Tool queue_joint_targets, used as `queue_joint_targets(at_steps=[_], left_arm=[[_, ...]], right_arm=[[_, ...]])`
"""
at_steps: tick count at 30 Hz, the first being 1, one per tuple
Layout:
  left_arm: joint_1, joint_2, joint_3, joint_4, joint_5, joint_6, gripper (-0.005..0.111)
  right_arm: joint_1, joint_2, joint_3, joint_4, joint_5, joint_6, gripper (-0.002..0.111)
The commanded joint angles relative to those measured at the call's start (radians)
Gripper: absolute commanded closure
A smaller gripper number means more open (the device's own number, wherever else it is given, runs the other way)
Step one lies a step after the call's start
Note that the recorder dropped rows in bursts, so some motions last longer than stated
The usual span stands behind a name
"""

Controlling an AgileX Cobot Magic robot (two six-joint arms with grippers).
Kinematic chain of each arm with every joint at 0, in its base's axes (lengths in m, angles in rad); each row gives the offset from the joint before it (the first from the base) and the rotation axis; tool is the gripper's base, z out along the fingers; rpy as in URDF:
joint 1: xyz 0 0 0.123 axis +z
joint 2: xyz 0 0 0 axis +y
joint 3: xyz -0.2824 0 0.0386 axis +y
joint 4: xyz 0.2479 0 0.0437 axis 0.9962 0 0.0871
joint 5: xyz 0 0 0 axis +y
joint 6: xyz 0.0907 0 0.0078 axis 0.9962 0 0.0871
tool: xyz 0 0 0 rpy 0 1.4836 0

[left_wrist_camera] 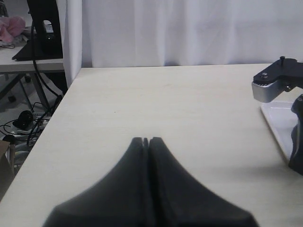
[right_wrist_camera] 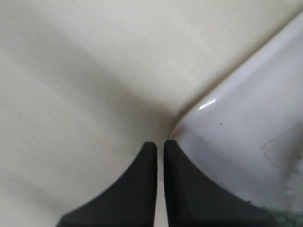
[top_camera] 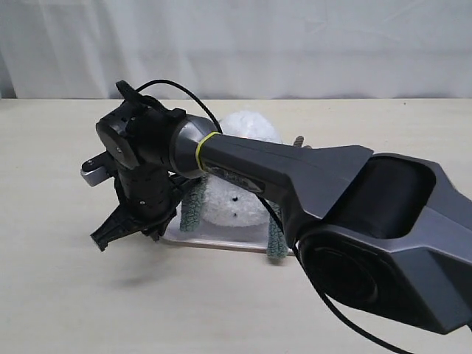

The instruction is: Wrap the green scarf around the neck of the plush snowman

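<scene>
- The green scarf (top_camera: 193, 210) drapes both sides of the plush snowman (top_camera: 232, 203), mid-frame on a tray (top_camera: 214, 242); we judge crossing its ends remains.
- Our right tool (top_camera: 103, 240), lower left, is pinched almost shut at the tray's corner.
- Our left tool (left_wrist_camera: 146, 140) is closed over the table (left_wrist_camera: 189, 104).

Left of the table (top_camera: 51, 184): wide and bare, so a hand can pass here.
Front of the table: bare too.
Right arm (top_camera: 295, 173): big and dark. It lies across the middle and blocks the way to the plush snowman (top_camera: 249, 125) from the front.
Tray (top_camera: 221, 242): flat and white, under the snowman. Its corner is just beside the right fingers (right_wrist_camera: 142, 189).
Green scarf (top_camera: 193, 210): hangs at both sides of the snowman, partly hidden by the arm.
Curtain (top_camera: 310, 44): closes off the back.
</scene>
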Motion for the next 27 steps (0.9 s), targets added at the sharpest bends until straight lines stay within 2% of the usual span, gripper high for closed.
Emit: queue_joint_targets(at_steps=[1,5,7,14,21,24,27], left_arm=[[-0.001,-0.004,0.003,-0.002,-0.009,0.0,0.107],[-0.001,-0.004,0.003,-0.002,-0.009,0.0,0.107],[-0.001,-0.004,0.003,-0.002,-0.009,0.0,0.107],[-0.001,-0.004,0.003,-0.002,-0.009,0.0,0.107],[-0.001,-0.004,0.003,-0.002,-0.009,0.0,0.107],[-0.001,-0.004,0.003,-0.002,-0.009,0.0,0.107],[-0.001,-0.004,0.003,-0.002,-0.009,0.0,0.107]], right_arm=[[-0.001,-0.022,0.007,0.011,-0.001,0.016,0.092],[-0.001,-0.028,0.007,0.015,0.011,0.016,0.073],[0.006,-0.043,0.007,0.015,0.008,0.016,0.068],[0.066,-0.124,0.007,-0.151,0.007,0.079,0.068],[0.079,-0.222,0.013,-0.237,0.002,0.157,0.068],[0.082,-0.288,0.075,-0.341,-0.056,0.257,0.068],[0.082,-0.38,0.204,-0.415,-0.196,0.352,0.068]])
